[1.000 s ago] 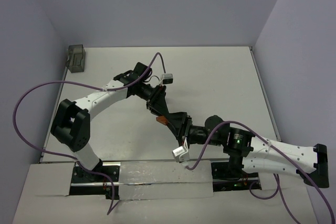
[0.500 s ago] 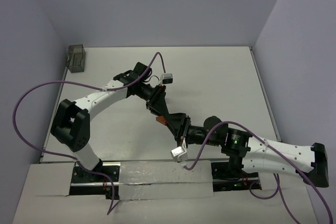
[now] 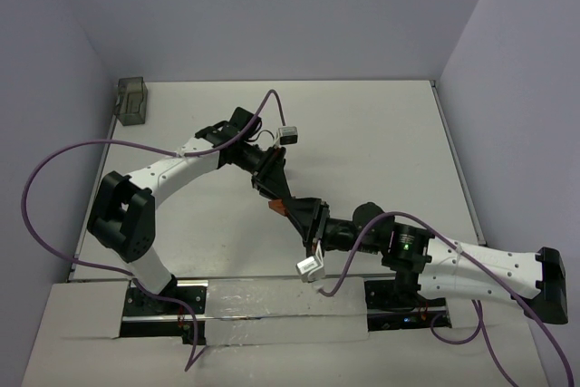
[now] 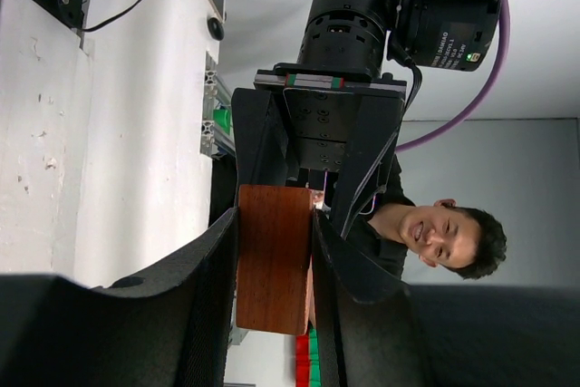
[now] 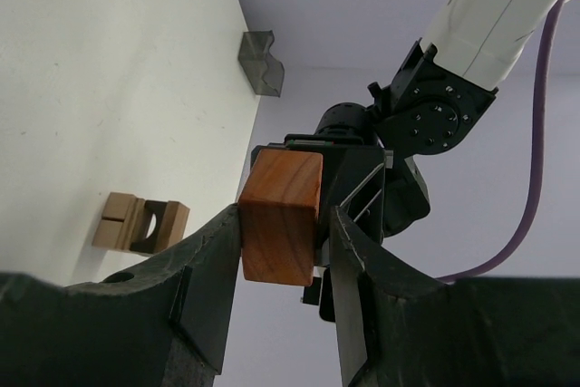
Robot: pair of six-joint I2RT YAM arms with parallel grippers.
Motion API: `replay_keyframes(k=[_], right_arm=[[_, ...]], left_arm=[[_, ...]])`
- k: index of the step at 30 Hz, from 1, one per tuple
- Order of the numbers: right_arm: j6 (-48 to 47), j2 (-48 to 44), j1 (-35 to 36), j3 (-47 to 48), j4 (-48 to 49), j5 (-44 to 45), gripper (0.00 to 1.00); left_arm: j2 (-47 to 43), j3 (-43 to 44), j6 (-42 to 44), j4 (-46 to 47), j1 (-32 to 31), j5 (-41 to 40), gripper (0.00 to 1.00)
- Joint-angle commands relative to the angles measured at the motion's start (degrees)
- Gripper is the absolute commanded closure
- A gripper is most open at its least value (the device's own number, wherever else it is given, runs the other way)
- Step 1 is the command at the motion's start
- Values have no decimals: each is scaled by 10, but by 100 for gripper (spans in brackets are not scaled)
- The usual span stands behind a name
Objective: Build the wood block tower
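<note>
A reddish-brown wooden block [image 4: 274, 260] is clamped between the fingers of my left gripper [image 4: 275, 224], held above the table mid-scene [image 3: 279, 208]. My right gripper [image 5: 283, 215] faces it head-on, with its fingers on either side of the same block [image 5: 279, 217]. The left finger touches the block and a thin gap shows at the right finger [image 5: 349, 251]. In the top view the left gripper [image 3: 275, 195] and right gripper [image 3: 297, 217] meet nose to nose. Tan blocks [image 5: 140, 222], one with an arch cut-out, stand together on the table below.
A grey translucent container [image 3: 132, 100] sits in the far left corner, also visible in the right wrist view [image 5: 260, 62]. Purple cables [image 3: 54, 169] loop off both arms. Walls close the table on three sides.
The right gripper's jaws have narrowed around the reddish-brown block and its arm has edged slightly toward the left gripper. The left arm and its grip have not moved.
</note>
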Motion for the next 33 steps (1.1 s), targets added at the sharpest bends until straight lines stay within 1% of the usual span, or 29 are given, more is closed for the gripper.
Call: replay_keyframes(k=[1, 3, 5, 7, 8, 13, 17, 27, 33], right_arm=[[-10, -17, 7, -5, 40, -8, 65], [-14, -20, 8, -7, 40, -9, 66], [-19, -22, 10, -12, 43, -9, 58], [-22, -23, 10, -14, 43, -9, 46], [-23, -23, 11, -14, 43, -8, 44], [-26, -22, 16, -12, 42, -7, 43], [-31, -18, 20, -10, 41, -6, 47], [-35, -4, 23, -8, 41, 1, 41], [-29, 10, 23, 2, 38, 10, 42]], left_arm=[[-9, 25, 19, -7, 8, 121, 100], [-8, 26, 19, -7, 12, 121, 100], [-6, 27, 20, -9, 13, 121, 100], [-5, 27, 23, -10, 13, 121, 100], [-5, 28, 23, -11, 13, 121, 100], [-5, 28, 23, -12, 14, 121, 100], [-5, 27, 25, -13, 16, 121, 100], [-8, 27, 25, -16, 16, 121, 100], [-8, 27, 29, -19, 16, 121, 100]])
